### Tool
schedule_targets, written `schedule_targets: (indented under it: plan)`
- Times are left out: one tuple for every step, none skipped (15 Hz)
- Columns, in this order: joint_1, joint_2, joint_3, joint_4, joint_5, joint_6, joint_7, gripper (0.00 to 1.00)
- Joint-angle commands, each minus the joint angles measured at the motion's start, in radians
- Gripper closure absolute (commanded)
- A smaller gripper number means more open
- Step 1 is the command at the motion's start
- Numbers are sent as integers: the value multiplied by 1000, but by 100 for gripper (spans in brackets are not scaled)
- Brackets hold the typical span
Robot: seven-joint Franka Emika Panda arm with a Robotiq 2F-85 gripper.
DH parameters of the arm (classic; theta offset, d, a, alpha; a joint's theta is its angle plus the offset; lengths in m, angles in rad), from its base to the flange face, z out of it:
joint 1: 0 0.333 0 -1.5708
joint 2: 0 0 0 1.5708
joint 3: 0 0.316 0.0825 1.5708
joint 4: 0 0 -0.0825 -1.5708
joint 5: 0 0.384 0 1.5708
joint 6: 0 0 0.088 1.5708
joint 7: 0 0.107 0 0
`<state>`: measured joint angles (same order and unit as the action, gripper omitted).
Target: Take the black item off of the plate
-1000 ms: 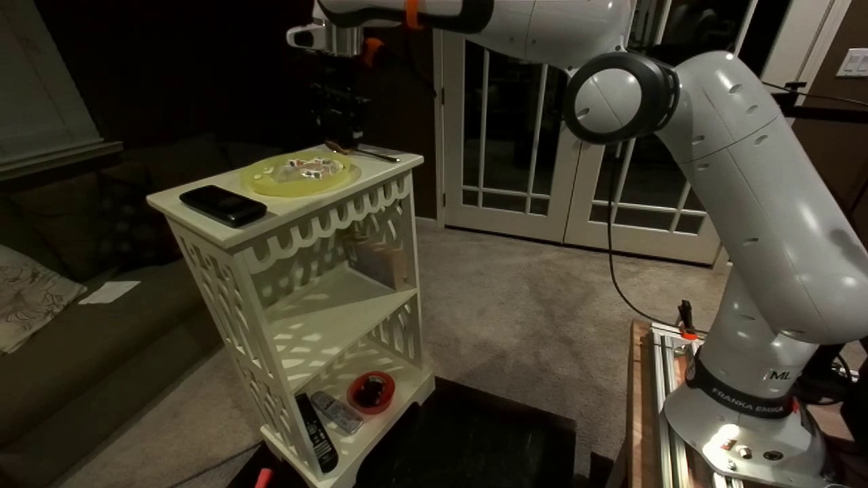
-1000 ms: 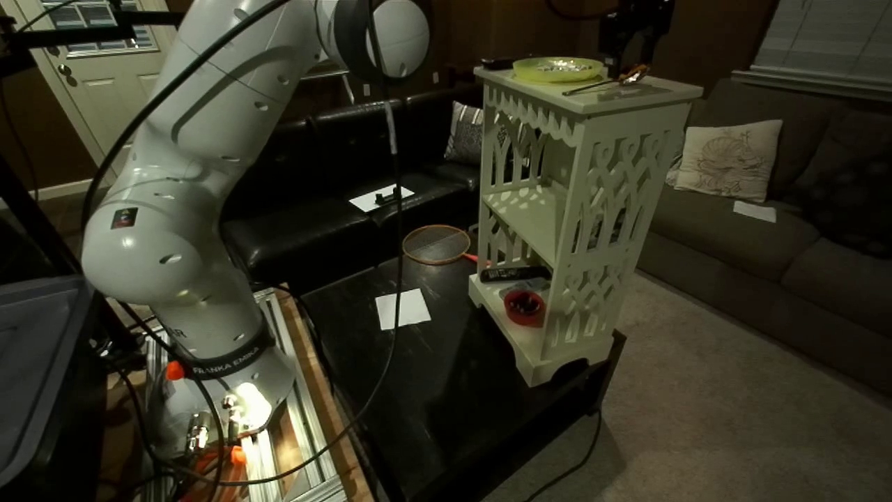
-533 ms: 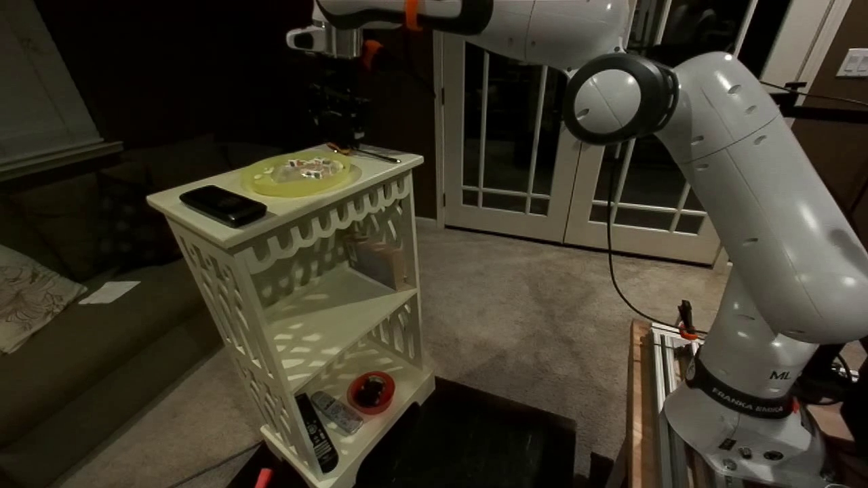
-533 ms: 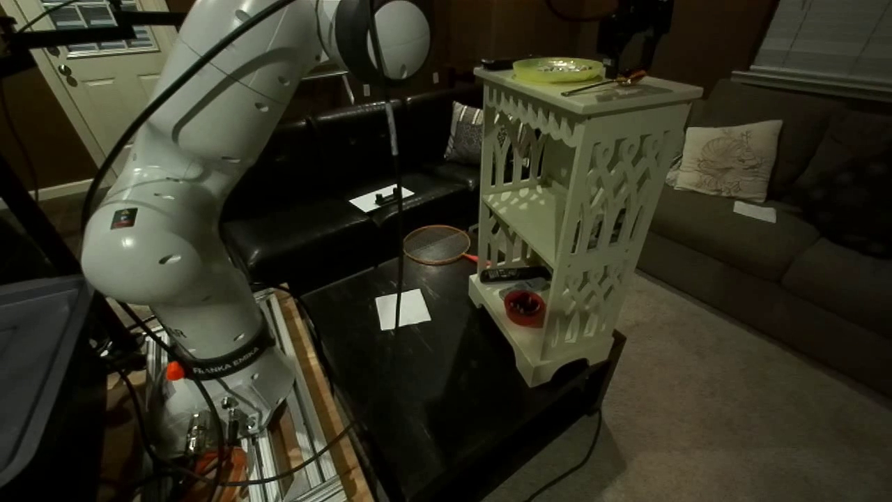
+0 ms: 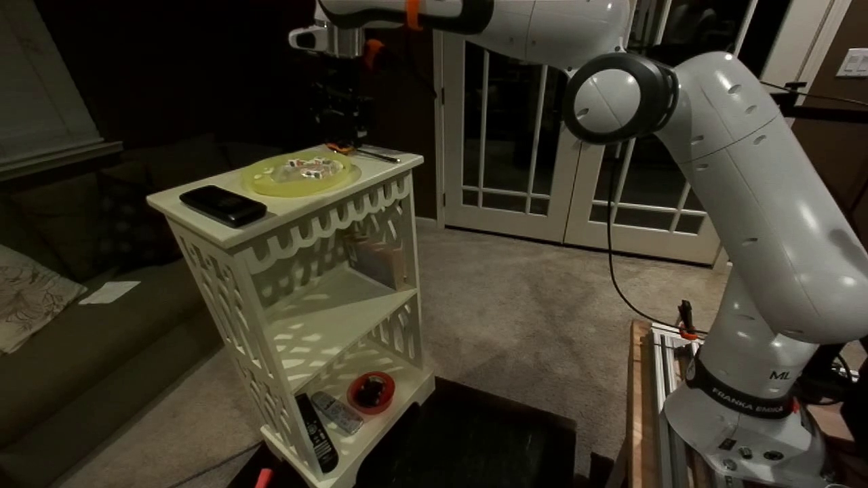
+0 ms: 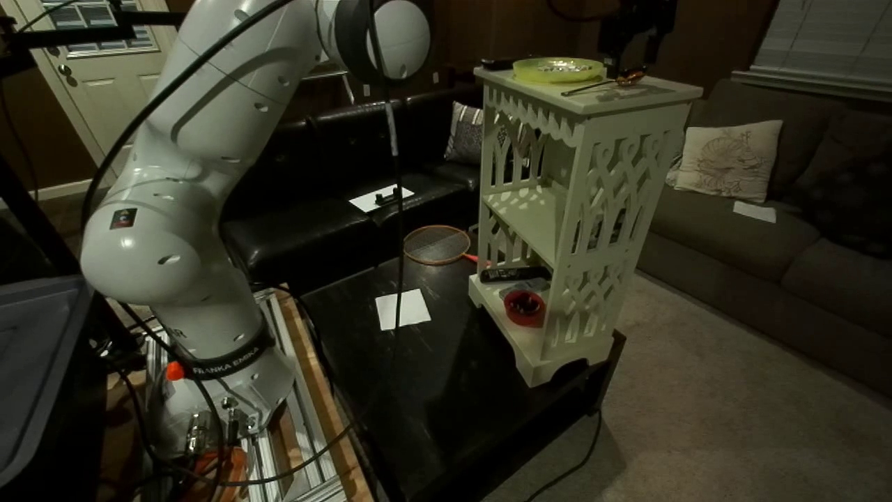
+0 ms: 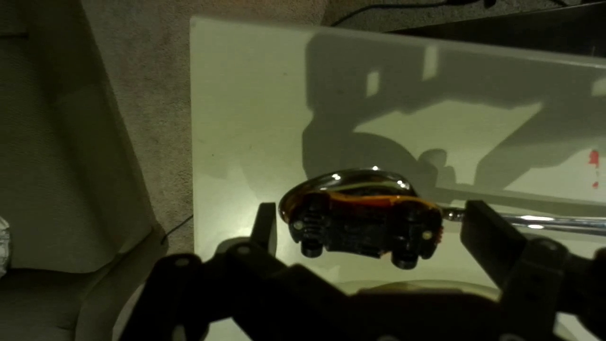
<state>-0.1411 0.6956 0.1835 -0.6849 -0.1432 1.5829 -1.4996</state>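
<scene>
The pale yellow plate (image 5: pixel 261 184) sits on the white lattice table (image 5: pixel 196 196) and holds shiny wrapped pieces (image 5: pixel 312 168); I see nothing black on it. It also shows in an exterior view (image 6: pixel 524 75), and its edge in the wrist view (image 7: pixel 440 285). A black flat case (image 5: pixel 222 205) lies beside it. A toy car (image 7: pixel 360 232), black underside up with orange sides, rests in the bowl of a metal spoon (image 7: pixel 544 220) beside the plate. My gripper (image 7: pixel 371 211) is open, its fingers at either end of the car with small gaps.
The spoon's handle (image 5: pixel 383 156) points toward the table's front edge. The gripper is close to the table's far corner. On the bottom shelf are two remotes (image 5: pixel 317 434) and a red bowl (image 5: pixel 371 393). Couches (image 6: pixel 752 251) stand around the table.
The toy car, tilted up a second ago in an exterior view, went lower, and its orange side shows more now. The gripper has hardly moved. The bright light on the robot base went out.
</scene>
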Motion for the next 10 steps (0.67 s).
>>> schedule_targets:
  plan:
    - [7,-48,-13,-8,-6,-49,76,0]
    - [10,-65,-22,-11,-5,-65,140,0]
    - [8,-79,-26,-14,2,-88,203,0]
    - [4,-95,-28,-15,9,-129,251,0]
    - [-9,-111,-21,-20,33,-157,296,0]
    - [-16,-124,-19,-22,44,-189,341,0]
    - [-24,-139,-16,-26,57,-218,385,0]
    - [-27,-155,-22,-36,57,-227,438,0]
    - [-35,-166,-19,-38,73,-252,483,0]
    - [-44,-177,-15,-44,93,-270,531,0]
